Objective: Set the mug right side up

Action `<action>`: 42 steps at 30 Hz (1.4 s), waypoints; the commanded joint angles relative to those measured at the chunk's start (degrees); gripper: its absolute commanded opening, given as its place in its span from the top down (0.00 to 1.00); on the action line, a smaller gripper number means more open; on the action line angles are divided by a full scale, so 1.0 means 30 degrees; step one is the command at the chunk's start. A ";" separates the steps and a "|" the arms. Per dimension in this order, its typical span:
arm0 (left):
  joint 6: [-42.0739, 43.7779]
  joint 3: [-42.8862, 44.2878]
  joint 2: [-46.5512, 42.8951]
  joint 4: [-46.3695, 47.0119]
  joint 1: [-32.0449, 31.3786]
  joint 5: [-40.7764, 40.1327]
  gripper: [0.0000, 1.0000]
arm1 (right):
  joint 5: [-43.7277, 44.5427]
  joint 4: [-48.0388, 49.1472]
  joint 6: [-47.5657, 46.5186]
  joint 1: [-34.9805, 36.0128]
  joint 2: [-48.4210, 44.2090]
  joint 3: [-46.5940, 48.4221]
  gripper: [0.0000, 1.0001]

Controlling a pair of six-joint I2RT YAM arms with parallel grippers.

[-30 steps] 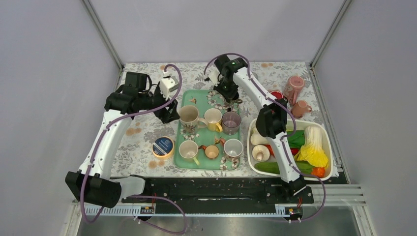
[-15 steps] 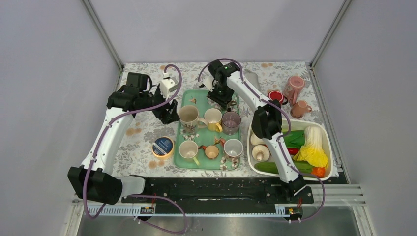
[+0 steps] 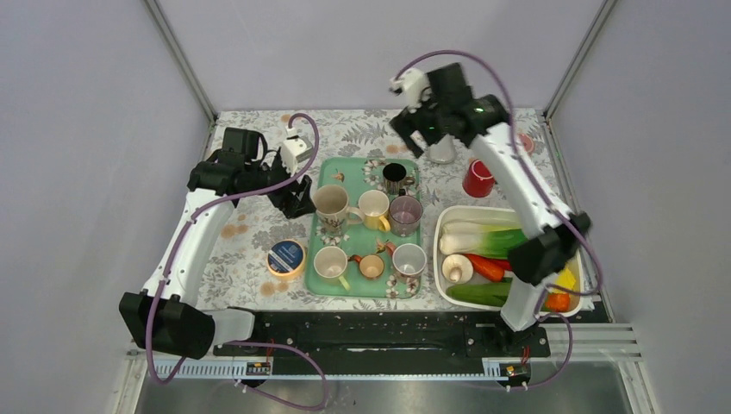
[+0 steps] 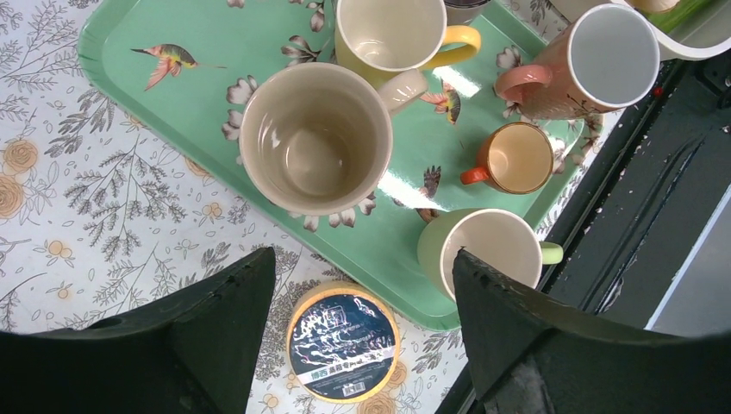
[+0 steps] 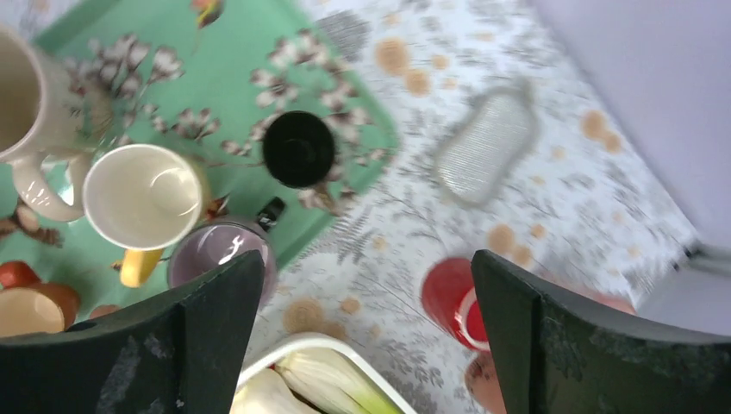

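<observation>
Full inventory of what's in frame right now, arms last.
tray: 1, green floral, mid-table
black mug: 1, black, tray's far right corner
beige mug: 1, beige, large, tray left
yellow mug: 1, yellow, tray middle
purple mug: 1, purple-grey, right of yellow mug
green mug: 1, pale green, tray near left
orange cup: 1, orange, small, tray near middle
pink mug: 1, pink, white inside, tray near right
tin: 1, dark blue lid, table left of tray
red cup: 1, red, table right of tray
ridged piece: 1, grey, table beyond tray
bin: 1, white, right of tray
vegetables: several, mixed colours, in bin
left gripper: open, over tray's left edge
right gripper: open, raised over tray's far right
</observation>
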 commanded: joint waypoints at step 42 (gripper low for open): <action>0.0033 -0.0435 -0.0685 0.0743 0.0162 0.0581 0.20 | -0.6647 0.0924 -0.0981 -0.9007 0.1825 -0.6771 0.34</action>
